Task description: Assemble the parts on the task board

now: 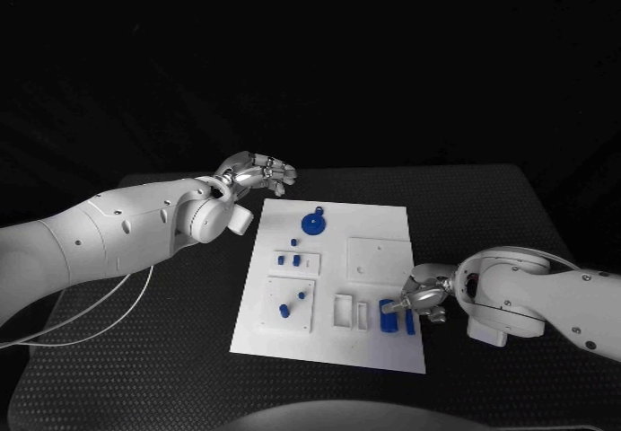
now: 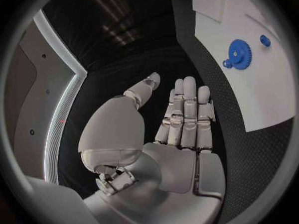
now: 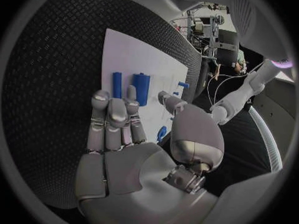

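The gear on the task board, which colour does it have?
The gear is blue; it shows best in the left wrist view, lying on the white task board.

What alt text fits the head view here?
Head view: a white task board lies on a black table with small blue parts on it, including a gear. The right hand hovers open by two long blue parts near the board's right edge; the left hand sits open beyond its far left corner.

A black table (image 1: 169,359) with a fine textured surface is seen under the whole scene. The white task board (image 1: 375,350) is laid flat on it near the middle, its long sides running away from the robot. Dark textured tabletop is left bare all round the board's edges.
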Controlling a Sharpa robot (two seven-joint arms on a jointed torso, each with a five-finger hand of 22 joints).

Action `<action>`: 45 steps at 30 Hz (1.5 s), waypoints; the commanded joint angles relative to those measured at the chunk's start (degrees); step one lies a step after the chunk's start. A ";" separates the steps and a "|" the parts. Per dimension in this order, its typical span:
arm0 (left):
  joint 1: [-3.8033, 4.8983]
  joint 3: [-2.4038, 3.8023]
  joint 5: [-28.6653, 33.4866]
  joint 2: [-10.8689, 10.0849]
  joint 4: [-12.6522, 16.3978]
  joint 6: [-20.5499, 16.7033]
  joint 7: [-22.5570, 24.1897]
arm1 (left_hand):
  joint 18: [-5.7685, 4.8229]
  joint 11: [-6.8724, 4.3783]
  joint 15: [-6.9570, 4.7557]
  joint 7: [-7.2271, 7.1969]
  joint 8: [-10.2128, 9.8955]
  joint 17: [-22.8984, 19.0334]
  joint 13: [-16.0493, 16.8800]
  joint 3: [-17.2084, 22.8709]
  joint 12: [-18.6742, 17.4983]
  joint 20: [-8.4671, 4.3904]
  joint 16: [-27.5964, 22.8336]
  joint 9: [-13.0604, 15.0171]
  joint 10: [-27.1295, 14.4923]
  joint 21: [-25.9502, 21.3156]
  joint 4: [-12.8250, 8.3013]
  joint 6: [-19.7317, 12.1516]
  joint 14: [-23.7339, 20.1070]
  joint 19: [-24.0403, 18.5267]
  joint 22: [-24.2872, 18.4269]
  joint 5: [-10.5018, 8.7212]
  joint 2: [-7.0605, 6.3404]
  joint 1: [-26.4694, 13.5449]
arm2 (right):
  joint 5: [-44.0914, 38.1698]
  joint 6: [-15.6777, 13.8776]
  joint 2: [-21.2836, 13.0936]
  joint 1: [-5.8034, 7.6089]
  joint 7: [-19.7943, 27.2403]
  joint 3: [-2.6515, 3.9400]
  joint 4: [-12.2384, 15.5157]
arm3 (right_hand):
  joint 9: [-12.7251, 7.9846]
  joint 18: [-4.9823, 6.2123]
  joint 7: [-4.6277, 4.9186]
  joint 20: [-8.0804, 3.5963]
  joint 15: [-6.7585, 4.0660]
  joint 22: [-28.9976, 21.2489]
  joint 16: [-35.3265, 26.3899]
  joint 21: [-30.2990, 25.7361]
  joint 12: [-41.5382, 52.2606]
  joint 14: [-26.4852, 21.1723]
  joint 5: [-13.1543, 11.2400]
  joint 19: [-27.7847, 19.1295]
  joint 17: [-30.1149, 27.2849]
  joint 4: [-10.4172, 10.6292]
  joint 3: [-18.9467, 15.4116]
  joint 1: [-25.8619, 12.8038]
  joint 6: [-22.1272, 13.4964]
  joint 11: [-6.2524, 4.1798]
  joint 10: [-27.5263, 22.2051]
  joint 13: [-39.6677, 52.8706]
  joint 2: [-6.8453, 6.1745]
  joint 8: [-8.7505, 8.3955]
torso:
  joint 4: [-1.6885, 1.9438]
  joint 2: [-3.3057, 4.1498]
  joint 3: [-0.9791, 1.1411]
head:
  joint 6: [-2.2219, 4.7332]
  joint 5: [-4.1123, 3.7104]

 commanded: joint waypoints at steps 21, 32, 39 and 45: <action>0.01 0.02 -0.19 -0.02 0.27 1.10 0.13 | 1.00 0.04 0.36 -0.15 0.32 0.15 -0.09 -0.14 0.02 -0.12 -0.32 0.06 -0.37 -0.43 0.43 -0.43 0.16 0.26 0.64 0.25 -0.12 -0.67 | -3.77 -2.95 3.90 -3.62 -1.43 -0.03 -3.51 | 0.14 1.17 -0.06 -0.44 -0.19 0.30 0.39 0.43 -0.34 0.09 -0.07 -0.01 -0.16 0.04 0.43 0.34 0.27 -0.01 0.45 0.16 -0.61 -0.33 | 0.13 -0.02 -0.09 | -0.52 0.73; 0.01 0.01 -0.19 -0.18 0.31 1.28 -0.04 | 0.99 0.04 0.37 -0.15 0.33 0.18 -0.08 -0.15 0.03 -0.10 -0.36 0.06 -0.36 -0.46 0.51 -0.43 0.15 0.24 0.67 0.25 -0.10 -0.74 | -4.24 -3.97 5.13 -3.81 -1.25 -0.02 -4.07 | 0.31 1.17 -0.09 -0.48 -0.19 0.31 0.54 0.58 -0.38 0.14 -0.08 -0.01 -0.26 -0.66 0.53 0.83 0.44 -0.03 0.62 0.29 -0.01 -0.31 | -0.01 -0.01 -0.04 | -0.65 1.02; 0.01 0.01 -0.19 -0.19 0.33 1.36 -0.11 | 0.99 0.04 0.38 -0.15 0.34 0.22 -0.08 -0.16 0.04 -0.09 -0.40 0.06 -0.35 -0.49 0.62 -0.42 0.14 0.23 0.71 0.25 -0.07 -0.84 | -4.45 -3.87 5.74 -3.81 -1.38 -0.02 -3.91 | 0.38 1.17 -0.10 -0.51 -0.20 0.32 0.61 0.66 -0.39 0.17 -0.07 0.00 -0.31 -1.28 0.58 1.29 0.49 -0.05 0.71 0.36 0.09 -0.31 | -0.02 -0.02 -0.06 | -0.69 0.99; 0.02 0.01 -0.20 -0.17 0.41 1.37 -0.10 | 0.99 0.03 0.38 -0.16 0.35 0.23 -0.08 -0.16 0.04 -0.09 -0.41 0.06 -0.35 -0.50 0.63 -0.43 0.13 0.22 0.72 0.24 -0.08 -0.84 | -5.30 -4.09 6.46 -3.81 -1.77 -0.02 -4.55 | 0.57 1.17 -0.13 -0.56 -0.21 0.31 0.80 0.85 -0.51 0.18 -0.07 -0.04 -0.49 -3.85 0.77 3.07 0.61 -0.07 0.88 0.55 0.37 -0.40 | 0.00 -0.04 -0.10 | -0.63 0.88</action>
